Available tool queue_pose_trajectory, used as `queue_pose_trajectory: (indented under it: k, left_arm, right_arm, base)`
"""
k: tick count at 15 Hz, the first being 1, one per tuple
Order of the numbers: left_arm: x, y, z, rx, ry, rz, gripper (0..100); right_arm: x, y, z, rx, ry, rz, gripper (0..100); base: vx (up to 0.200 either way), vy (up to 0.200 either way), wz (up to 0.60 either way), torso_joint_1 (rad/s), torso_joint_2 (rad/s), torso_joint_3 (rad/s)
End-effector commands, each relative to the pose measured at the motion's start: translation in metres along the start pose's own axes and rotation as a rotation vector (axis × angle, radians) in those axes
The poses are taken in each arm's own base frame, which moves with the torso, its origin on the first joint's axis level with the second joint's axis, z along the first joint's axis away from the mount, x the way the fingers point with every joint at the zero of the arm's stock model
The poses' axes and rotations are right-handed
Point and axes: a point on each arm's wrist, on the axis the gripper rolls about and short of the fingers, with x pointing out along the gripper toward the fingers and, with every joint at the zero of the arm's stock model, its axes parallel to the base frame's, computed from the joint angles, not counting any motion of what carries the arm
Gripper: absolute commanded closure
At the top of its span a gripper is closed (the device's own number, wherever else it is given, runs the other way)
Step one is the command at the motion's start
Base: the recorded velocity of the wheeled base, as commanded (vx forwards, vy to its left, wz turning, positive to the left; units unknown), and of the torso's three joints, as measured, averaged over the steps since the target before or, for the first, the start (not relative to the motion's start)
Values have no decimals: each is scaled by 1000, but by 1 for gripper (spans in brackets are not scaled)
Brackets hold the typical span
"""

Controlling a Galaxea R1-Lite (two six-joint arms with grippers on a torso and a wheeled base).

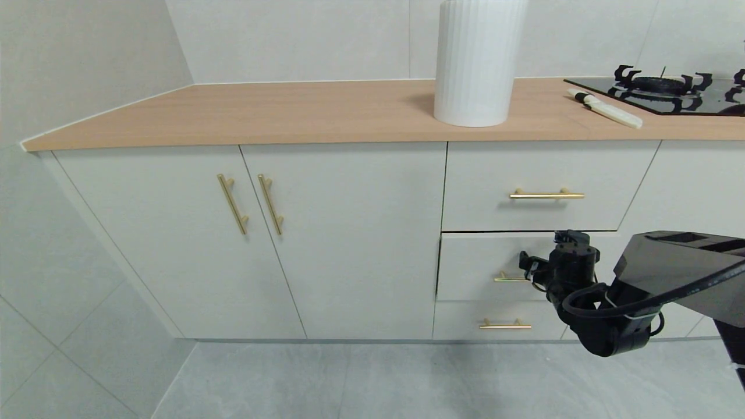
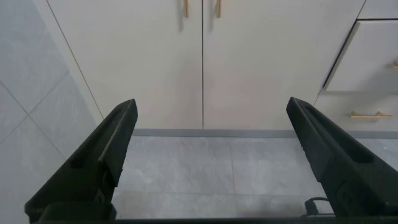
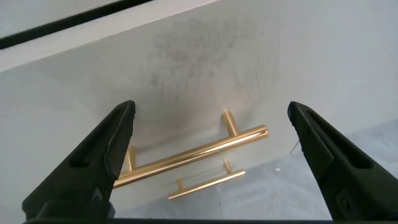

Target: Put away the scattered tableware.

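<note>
The wooden surface [image 1: 291, 113] runs along the wall on top of a pale cabinet [image 1: 349, 244]. The cabinet has double doors on the left and a stack of drawers on the right. A tall white ribbed container [image 1: 477, 64] stands upright on the surface above the drawers, close to the near edge, and does not look like one of the scattered things. At the far right is a black hob [image 1: 669, 93].

The middle drawer [image 1: 477, 265] shows a dark gap along its top edge, so it may be slightly ajar. It seems to be where the tableware is meant to go. The one loose piece in sight is a pale knife [image 1: 605, 109], lying flat on the surface just beside the hob's near left corner. It is up above the drawers and nothing is touching it.

The drawer's brass handle [image 3: 199, 152] runs crosswise between the jaws of the right gripper [image 3: 210, 112]. This gripper is held low in front of the drawer and spread wide, holding nothing. The bar sits inside its span, but the fingers are clear of it and it runs from one to the other, which does not suit a grip for pulling the drawer out.

The left gripper [image 2: 211, 106] is also spread wide and empty. It hangs low over the floor [image 2: 205, 168] and faces the foot of the double doors.
</note>
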Motion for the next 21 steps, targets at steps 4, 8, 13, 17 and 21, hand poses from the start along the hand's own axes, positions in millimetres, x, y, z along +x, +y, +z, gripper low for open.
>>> queue_pose_trajectory:
  k: [4, 8, 13, 17, 21]
  left_arm:
    - [0, 0, 0, 0, 2, 2, 0]
    - [0, 0, 0, 0, 0, 2, 0]
    - [0, 0, 0, 0, 0, 2, 0]
    - [0, 0, 0, 0, 0, 2, 0]
    - [0, 0, 0, 0, 0, 0, 0]
  right_arm:
    - [17, 3, 3, 24, -57, -47, 0]
    - [18, 3, 4, 30, -65, -48, 0]
    - [16, 3, 8, 30, -70, -52, 0]
    - [-47, -8, 67, -16, -65, -28, 0]
    - [-144, -36, 119, -39, -41, 58, 0]
  base:
    - [0, 0, 0, 0, 0, 0]
    - [0, 0, 0, 0, 0, 0]
    - [0, 0, 0, 0, 0, 0]
    - [0, 0, 0, 0, 0, 0]
    - [0, 0, 0, 0, 0, 0]
